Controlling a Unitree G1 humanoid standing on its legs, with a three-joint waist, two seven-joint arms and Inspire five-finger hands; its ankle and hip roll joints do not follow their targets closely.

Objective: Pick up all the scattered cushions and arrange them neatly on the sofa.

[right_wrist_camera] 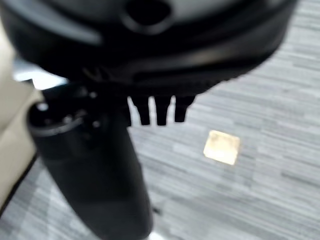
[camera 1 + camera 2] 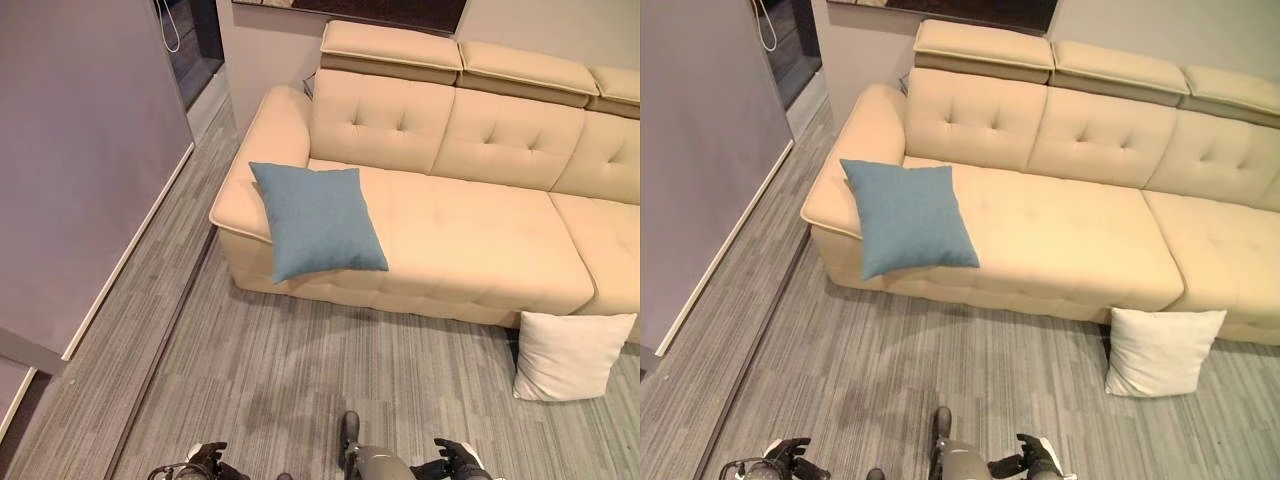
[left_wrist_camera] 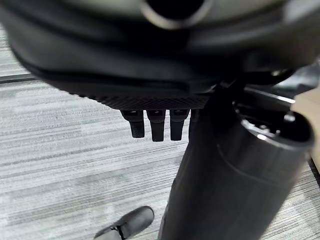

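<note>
Nearest to me, both my hands hang low at the near edge of the scene — my left hand on the left, my right hand on the right. In each wrist view the fingers point straight down toward the grey plank floor, relaxed and holding nothing; the right hand's fingers look the same.

A little farther, to the right, a white cushion stands on the floor, leaning against the front of the sofa. It is the one cushion I can see off the seat. Farther again, on the left end of the seat, a blue cushion lies flat and askew, one corner hanging just over the front edge, beside the armrest.

As I judge it, I am between pickups — nothing is in hand. The next move calls for stepping straight toward the sofa, bending down, and taking the blue cushion with both hands from its sides. The blue one probably wants propping upright against the backrest afterwards.
</note>
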